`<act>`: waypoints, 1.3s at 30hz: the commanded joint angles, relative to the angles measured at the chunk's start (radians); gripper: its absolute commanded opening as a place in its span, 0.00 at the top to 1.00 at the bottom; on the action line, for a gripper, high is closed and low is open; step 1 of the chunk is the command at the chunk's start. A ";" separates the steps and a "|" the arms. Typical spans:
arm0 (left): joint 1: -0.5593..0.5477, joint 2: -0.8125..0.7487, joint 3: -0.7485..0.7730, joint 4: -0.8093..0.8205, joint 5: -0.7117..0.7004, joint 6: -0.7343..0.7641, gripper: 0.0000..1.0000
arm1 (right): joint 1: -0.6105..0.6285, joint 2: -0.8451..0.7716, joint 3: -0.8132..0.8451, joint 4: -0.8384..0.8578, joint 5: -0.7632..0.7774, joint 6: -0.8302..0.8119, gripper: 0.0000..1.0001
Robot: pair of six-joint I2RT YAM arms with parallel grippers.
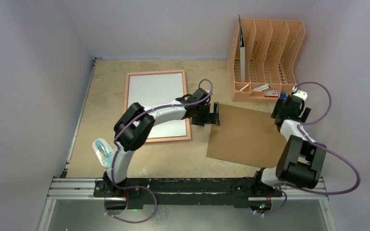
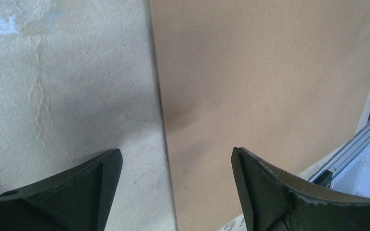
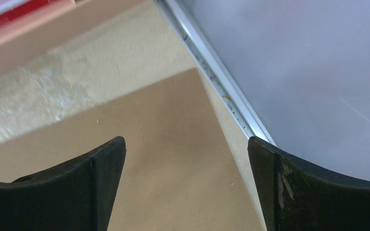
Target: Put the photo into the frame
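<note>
While two pairs of jaws gape empty, one frame (image 1: 155,72), one board (image 1: 245,137) and one rack (image 1: 265,48) sit apart.

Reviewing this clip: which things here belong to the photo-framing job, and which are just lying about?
Job: frame; photo, apparently lying inside it with its white back up; brown backing board.
Lying about: orange file rack; small red box in its front tray.
</note>
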 commanded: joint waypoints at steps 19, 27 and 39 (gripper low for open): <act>0.011 0.082 0.040 0.041 0.010 0.027 0.12 | -0.060 0.166 0.053 -0.027 0.160 -0.223 0.23; 0.012 0.088 0.034 0.039 0.009 0.022 0.13 | -0.060 0.196 0.049 -0.021 0.326 -0.267 0.51; 0.022 0.091 0.023 0.019 -0.030 0.025 0.13 | -0.059 0.297 0.077 -0.051 0.286 -0.319 0.63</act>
